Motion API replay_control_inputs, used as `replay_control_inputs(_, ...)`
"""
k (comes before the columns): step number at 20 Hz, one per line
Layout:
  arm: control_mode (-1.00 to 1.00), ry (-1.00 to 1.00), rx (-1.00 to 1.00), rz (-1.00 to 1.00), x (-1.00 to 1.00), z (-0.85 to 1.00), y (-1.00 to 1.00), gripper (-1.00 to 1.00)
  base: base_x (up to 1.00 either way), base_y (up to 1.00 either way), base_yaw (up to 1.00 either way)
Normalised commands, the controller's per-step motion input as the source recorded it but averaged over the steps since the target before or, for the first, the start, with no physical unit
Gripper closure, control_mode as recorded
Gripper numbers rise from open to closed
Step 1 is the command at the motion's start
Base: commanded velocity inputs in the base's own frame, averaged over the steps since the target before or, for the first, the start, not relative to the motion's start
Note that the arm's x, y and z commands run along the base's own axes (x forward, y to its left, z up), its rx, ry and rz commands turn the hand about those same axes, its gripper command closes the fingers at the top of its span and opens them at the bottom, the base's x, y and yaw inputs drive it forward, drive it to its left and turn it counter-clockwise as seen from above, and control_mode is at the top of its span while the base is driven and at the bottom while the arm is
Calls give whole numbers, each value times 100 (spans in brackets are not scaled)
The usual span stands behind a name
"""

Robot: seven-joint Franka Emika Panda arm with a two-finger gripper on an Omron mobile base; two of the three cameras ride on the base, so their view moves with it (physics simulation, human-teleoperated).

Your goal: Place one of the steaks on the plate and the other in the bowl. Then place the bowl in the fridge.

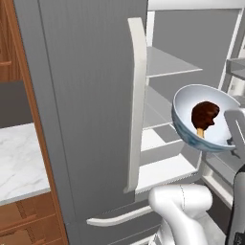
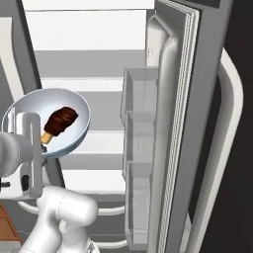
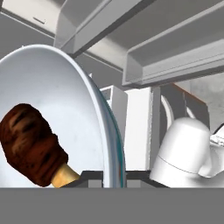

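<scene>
Pale blue-white bowl (image 1: 210, 139) held up in the air, about level with its opening facing up, in front of the open fridge (image 1: 91, 95). One dark reddish-brown steak (image 1: 205, 115) resting inside against the bowl's wall, an orange-yellow stub at its lower end. In the right base view, same bowl (image 2: 74, 106) and steak (image 2: 59, 120) at the left, level with the fridge's middle shelves.

Tool (image 1: 235, 139) clamped on the bowl's rim, at the bowl's right edge in the left base view; one pale finger running down over the rim, dark tip at the bottom. In the right base view, tool (image 2: 30, 148) at the bowl's lower left edge, grey fingers upright across the rim. In the hand view, bowl (image 3: 65, 96) close above the tool, its rim running down between the dark finger tips, steak (image 3: 30, 144) to the left of that rim.

Beyond the tool, light fridge shelves (image 1: 167, 64) stacked one above another, bare where visible. Left of the tool, the shut fridge door with a long pale vertical handle (image 1: 136, 105). Right of the tool, the swung-open door (image 2: 188, 123) with clear door bins (image 2: 141, 148) on its inner face. Far left of the tool, past the fridge, a white marble tabletop (image 1: 19, 162) with wooden cabinets (image 1: 28, 220) beneath.
</scene>
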Motion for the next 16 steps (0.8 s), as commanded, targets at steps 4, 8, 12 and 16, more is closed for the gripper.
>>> replay_control_inputs(4,-100,-9,-2,0,27,8,0,100,0,0,0)
replay_control_inputs(8,-100,-2,0,1,43,21,0,100,0,0,0)
replay_control_inputs(12,-100,0,0,4,65,17,0,100,0,0,0)
replay_control_inputs(16,-100,8,0,7,57,28,-4,100,0,0,0)
